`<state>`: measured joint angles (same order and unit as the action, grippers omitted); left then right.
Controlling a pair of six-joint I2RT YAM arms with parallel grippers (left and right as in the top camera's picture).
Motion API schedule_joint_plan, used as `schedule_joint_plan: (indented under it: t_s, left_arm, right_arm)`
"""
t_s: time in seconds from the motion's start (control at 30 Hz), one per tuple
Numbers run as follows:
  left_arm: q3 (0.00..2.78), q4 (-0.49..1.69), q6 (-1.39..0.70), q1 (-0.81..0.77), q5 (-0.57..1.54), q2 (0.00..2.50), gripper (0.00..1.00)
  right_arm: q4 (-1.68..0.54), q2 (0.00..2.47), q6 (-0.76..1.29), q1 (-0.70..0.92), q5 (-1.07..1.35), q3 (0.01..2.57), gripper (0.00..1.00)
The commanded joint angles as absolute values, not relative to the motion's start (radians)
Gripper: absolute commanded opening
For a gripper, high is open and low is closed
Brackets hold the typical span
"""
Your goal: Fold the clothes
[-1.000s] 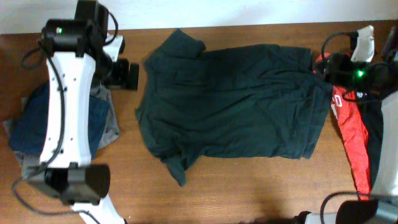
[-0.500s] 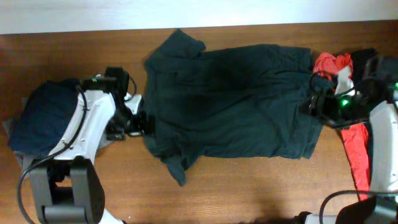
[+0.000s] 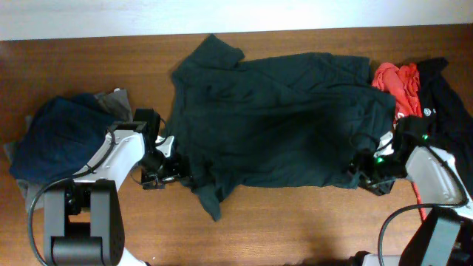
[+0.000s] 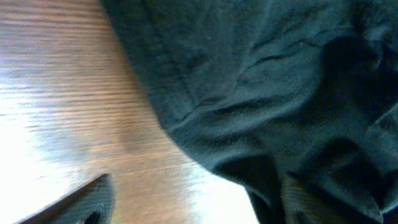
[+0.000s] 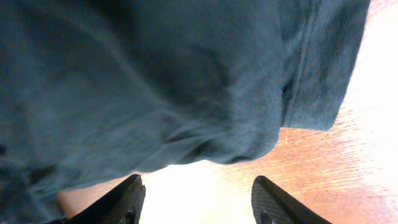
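Now dark green shirt flat on table. Left claw agape at left hem, possibly straddling it; right claw parted, empty, at right hem.

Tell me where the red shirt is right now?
In the overhead view, the crumpled red fabric shirt lies at the right end of the brown wooden table, between the large dark green shirt and the black garment.

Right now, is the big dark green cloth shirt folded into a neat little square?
No, the big dark green cloth shirt lies spread out wide across the brown wooden table.
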<state>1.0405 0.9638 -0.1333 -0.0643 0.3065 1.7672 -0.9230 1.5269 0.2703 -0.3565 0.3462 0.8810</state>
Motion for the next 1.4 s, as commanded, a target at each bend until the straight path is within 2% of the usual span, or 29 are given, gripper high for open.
schedule_joint_plan:
  t_s: [0.0,0.07,0.1,0.27,0.4,0.57,0.67,0.77,0.93,1.37]
  left_arm:
    - [1.013,0.938,-0.149,-0.063,0.359,1.750,0.82]
    - [1.008,0.911,-0.149,-0.064,0.358,1.750,0.81]
    - [1.008,0.898,-0.149,-0.063,0.353,1.751,0.77]
    - [1.008,0.847,-0.149,-0.064,0.334,1.751,0.52]
    - [1.008,0.838,-0.159,-0.063,0.234,1.751,0.22]
    - [1.008,0.839,-0.171,-0.062,0.211,1.751,0.01]
    - [1.008,0.840,-0.171,-0.060,0.192,1.751,0.01]
    - [1.008,0.845,-0.171,-0.039,0.159,1.751,0.01]
    - [1.008,0.845,-0.171,0.015,0.160,1.751,0.01]
    - [1.056,0.807,-0.163,0.139,0.157,1.751,0.00]
  right_arm:
    - [-0.863,1.530,0.304,-0.353,0.328,0.817,0.60]
    - [-0.823,1.530,0.293,-0.353,0.323,0.785,0.60]
    - [-0.822,1.530,0.294,-0.353,0.315,0.775,0.61]
    - [-0.769,1.530,0.298,-0.354,0.301,0.725,0.60]
    - [-0.614,1.530,0.314,-0.355,0.297,0.683,0.57]
    - [-0.511,1.530,0.335,-0.355,0.258,0.645,0.45]
    - [-0.515,1.530,0.358,-0.355,0.163,0.645,0.21]
    - [-0.538,1.529,0.376,-0.355,0.068,0.653,0.04]
    - [-0.617,1.528,0.406,-0.355,-0.076,0.713,0.04]
    - [-0.667,1.528,0.397,-0.354,-0.097,0.866,0.04]
